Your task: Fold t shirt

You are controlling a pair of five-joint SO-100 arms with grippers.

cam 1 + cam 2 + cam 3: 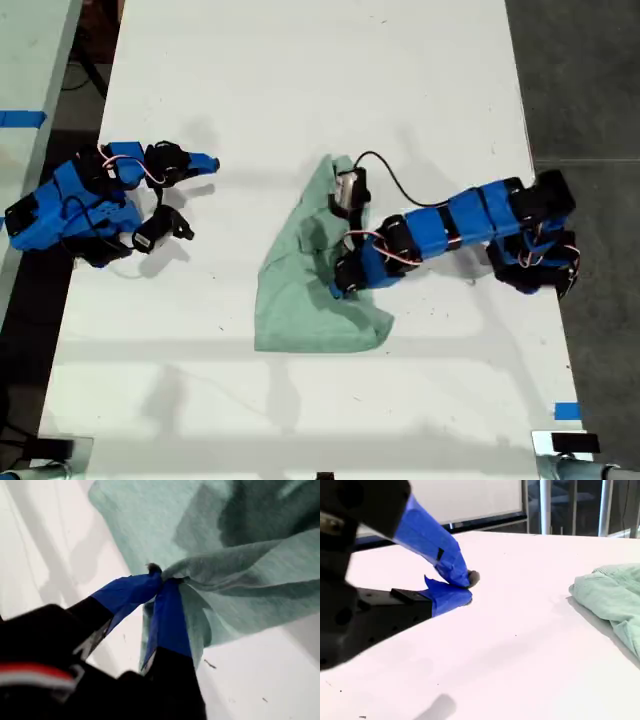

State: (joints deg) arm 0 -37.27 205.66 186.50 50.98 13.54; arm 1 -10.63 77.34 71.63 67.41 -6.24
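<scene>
T-shirt [310, 290] lying crumpled on the white table [300, 80], near the middle of the exterior view and slightly toward its right. Pale mint-green, wrinkled, partly doubled over, narrow at its far end and wider at its near edge.

At the exterior view's left: my second gripper [203, 165], well apart from the cloth, low over bare tabletop. Blue-taped tips pressed together in the second wrist view [462, 587], nothing between them. Same view: green fabric [610, 597] off to one side, not touched.

Middle of the exterior view: my first gripper [340, 288], down on the shirt near its right edge as that view shows it. Blue-taped jaws pinched tight on a bunched fold of the cloth in the first wrist view [162, 580], fabric [240, 570] fanning out beyond the tips.

At the exterior view's right: base of that arm at the table's edge.
</scene>
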